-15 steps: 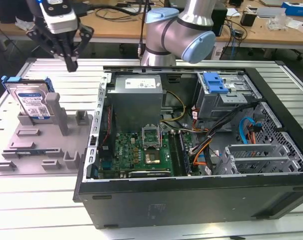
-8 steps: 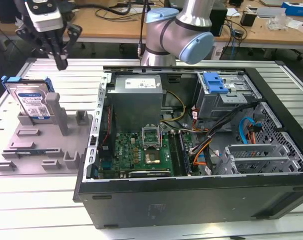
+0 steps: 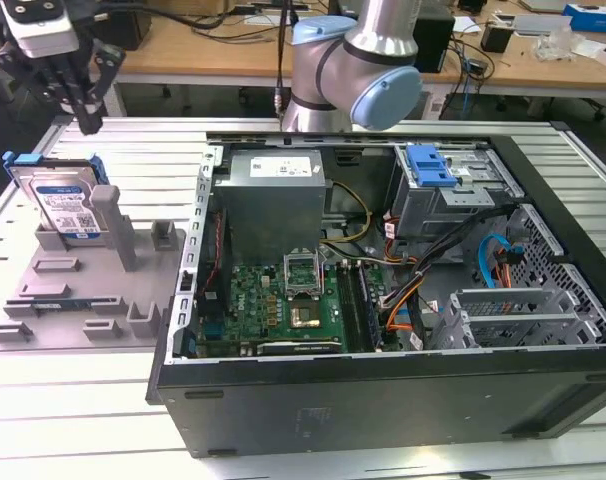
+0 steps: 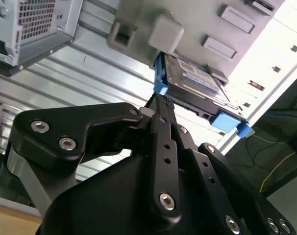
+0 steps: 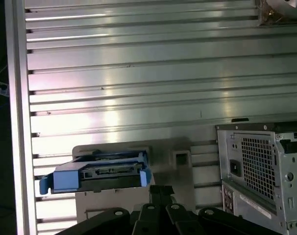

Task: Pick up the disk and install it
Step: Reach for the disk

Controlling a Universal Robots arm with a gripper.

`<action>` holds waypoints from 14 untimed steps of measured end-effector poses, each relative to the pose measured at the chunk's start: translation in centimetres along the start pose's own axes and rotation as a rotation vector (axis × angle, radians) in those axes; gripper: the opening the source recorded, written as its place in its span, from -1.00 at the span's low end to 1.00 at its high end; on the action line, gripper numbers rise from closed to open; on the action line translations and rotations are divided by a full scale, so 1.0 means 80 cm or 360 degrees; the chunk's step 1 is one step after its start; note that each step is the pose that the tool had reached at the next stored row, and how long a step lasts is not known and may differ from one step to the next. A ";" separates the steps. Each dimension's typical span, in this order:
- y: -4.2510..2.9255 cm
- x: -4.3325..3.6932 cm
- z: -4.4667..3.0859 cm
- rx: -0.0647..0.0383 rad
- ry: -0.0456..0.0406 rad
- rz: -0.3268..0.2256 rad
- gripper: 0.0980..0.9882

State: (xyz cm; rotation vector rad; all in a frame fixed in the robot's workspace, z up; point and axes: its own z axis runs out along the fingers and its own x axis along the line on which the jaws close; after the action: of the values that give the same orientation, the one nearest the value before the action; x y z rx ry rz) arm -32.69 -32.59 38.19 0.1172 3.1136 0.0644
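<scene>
The hand [image 3: 88,122] hangs closed and empty above the upright disk [image 3: 71,207]

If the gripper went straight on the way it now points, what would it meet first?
Probably the disk, standing upright in the grey fixture: the gripper points down at its blue-framed top edge. Depth is unclear, so it might narrowly miss.

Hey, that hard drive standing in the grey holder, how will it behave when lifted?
Probably rigid: the disk looks like a metal slab in a blue frame. It stands on edge in the grey fixture, so a sideways push might tip it. Its smooth faces could be slippery.
</scene>
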 end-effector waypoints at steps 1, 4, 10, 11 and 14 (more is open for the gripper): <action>0.0013 0.009 0.0003 0.0000 0.0000 0.0000 -0.98; 0.0032 0.020 0.0004 0.0000 0.0000 0.0001 -0.98; 0.0035 0.024 0.0003 0.0000 0.0000 0.0001 -0.98; 0.0036 0.025 0.0003 0.0000 0.0000 0.0001 -0.98; 0.0038 0.027 0.0002 0.0000 0.0000 0.0001 -0.98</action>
State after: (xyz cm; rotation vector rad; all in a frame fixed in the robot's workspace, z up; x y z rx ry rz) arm -34.84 -32.13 38.14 0.1180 3.1136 0.0644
